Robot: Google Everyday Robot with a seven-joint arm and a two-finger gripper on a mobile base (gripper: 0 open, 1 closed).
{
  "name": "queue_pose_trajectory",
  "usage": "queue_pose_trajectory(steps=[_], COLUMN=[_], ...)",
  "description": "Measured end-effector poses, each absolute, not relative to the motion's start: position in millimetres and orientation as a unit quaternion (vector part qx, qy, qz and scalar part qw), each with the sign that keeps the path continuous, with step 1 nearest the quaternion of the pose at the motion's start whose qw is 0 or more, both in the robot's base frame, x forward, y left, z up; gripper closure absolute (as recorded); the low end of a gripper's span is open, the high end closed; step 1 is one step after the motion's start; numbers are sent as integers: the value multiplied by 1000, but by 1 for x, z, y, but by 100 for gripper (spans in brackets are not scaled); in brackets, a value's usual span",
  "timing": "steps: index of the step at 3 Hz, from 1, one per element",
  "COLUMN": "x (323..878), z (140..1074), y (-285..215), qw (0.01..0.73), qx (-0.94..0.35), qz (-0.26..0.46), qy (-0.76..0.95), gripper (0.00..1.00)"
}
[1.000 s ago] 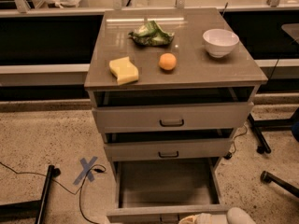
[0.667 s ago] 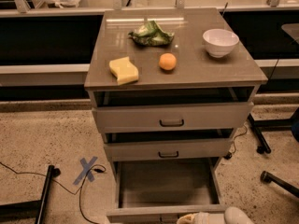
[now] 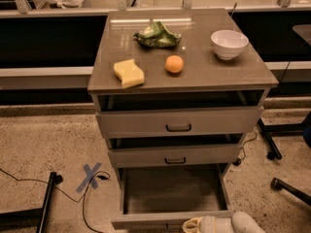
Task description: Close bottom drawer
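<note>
The bottom drawer [image 3: 172, 188] of the grey metal cabinet is pulled far out, showing an empty shallow tray; its narrow front panel [image 3: 146, 221] sits at the lower edge of the view. My gripper [image 3: 194, 225], white and cream coloured, lies at the bottom edge right in front of that panel, near its centre, with the arm [image 3: 243, 223] trailing to the right. The drawer's handle is hidden behind the gripper.
The middle drawer [image 3: 175, 155] and top drawer [image 3: 178, 122] stand slightly open. On the cabinet top lie a yellow sponge [image 3: 129, 73], an orange [image 3: 174, 64], a green bag [image 3: 156, 36] and a white bowl [image 3: 229, 43]. A blue tape cross [image 3: 91, 176], cables and chair legs [image 3: 286, 186] are on the floor.
The gripper has shifted slightly left along the drawer's front panel. The drawer has moved slightly inward.
</note>
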State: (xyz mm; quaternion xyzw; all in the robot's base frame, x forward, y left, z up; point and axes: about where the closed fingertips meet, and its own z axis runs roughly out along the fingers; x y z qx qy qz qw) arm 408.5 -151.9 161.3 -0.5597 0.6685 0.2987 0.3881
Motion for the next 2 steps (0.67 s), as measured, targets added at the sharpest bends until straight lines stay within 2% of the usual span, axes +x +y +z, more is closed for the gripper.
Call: queue_pose_trajectory(steps=[2], x=[448], z=[161], y=[-150], qw=[396], qx=[-567], qz=[290], qy=[662], gripper=[100])
